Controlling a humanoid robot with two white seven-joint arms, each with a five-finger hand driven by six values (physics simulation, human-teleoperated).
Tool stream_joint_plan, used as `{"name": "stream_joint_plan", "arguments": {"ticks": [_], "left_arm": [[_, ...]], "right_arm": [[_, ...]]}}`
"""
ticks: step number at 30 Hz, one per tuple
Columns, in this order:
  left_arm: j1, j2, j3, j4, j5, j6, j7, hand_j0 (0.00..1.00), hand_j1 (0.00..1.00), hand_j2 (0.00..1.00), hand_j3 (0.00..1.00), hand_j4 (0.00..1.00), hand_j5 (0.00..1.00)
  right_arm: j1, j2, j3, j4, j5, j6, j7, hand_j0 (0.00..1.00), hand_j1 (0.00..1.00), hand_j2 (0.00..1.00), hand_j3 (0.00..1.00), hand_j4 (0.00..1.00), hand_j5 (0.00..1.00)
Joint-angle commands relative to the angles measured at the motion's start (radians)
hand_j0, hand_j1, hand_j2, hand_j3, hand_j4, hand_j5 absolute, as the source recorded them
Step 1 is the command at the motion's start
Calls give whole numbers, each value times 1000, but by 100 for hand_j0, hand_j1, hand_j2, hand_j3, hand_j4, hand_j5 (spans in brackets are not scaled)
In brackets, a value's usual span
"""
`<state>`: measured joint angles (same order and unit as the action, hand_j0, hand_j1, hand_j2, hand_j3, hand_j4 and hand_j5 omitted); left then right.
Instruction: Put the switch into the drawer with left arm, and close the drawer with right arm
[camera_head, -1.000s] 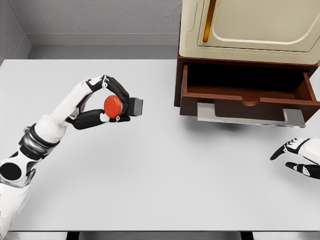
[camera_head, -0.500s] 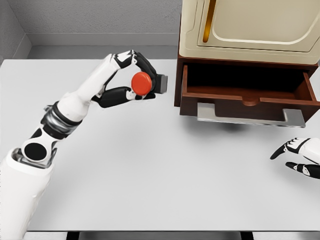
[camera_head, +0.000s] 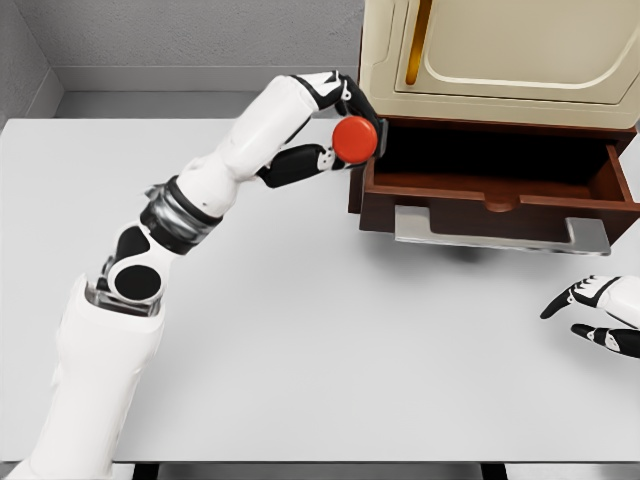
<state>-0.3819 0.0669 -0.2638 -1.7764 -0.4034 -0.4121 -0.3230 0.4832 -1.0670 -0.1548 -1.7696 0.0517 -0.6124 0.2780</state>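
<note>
Notably, no brand, label or legible writing appeared on any surface in the head view. The left hand was raised at the far side of the table, its fingers curled around the switch, with the thumb below it and the other fingers above. The switch showed as a round red button on a dark body; most of that body was hidden behind the button and the fingers, so its shape could not be made out. The switch was held at the left rear corner of the drawer, level with its left wall; whether it touched that wall could not be told.

The drawer stood pulled out toward the near side from the brown base of a cabinet. Its interior was dark, and the contents, if any, could not be distinguished. A flat grey handle ran along the drawer front. The cream upper part of the cabinet was cut off by the top and right edges of the view, as was the right end of the drawer.

The right hand lay near the right edge of the table, well apart from the drawer, partly cut off by the frame. Its visible fingers were loosely spread and held nothing.
</note>
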Motion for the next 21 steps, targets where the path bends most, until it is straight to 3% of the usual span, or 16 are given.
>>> {"name": "stream_joint_plan", "arguments": {"ticks": [1,6,17,21], "left_arm": [[-2,-29,-2,0,-49,13,1,30,30,30,30,30,30],[-28,-67,-20,11,-155,15,2,30,30,30,30,30,30],[-71,-67,-69,40,-244,75,5,30,30,30,30,30,30],[-74,-67,-72,60,-318,75,5,30,30,30,30,30,30]], "right_arm": [[0,-2,0,1,-7,1,0,59,59,59,59,59,59],[0,-2,0,-1,-7,1,0,59,59,59,59,59,59],[0,-2,0,-1,-7,1,0,59,59,59,59,59,59],[0,-2,0,-1,-7,1,0,59,59,59,59,59,59]]}}
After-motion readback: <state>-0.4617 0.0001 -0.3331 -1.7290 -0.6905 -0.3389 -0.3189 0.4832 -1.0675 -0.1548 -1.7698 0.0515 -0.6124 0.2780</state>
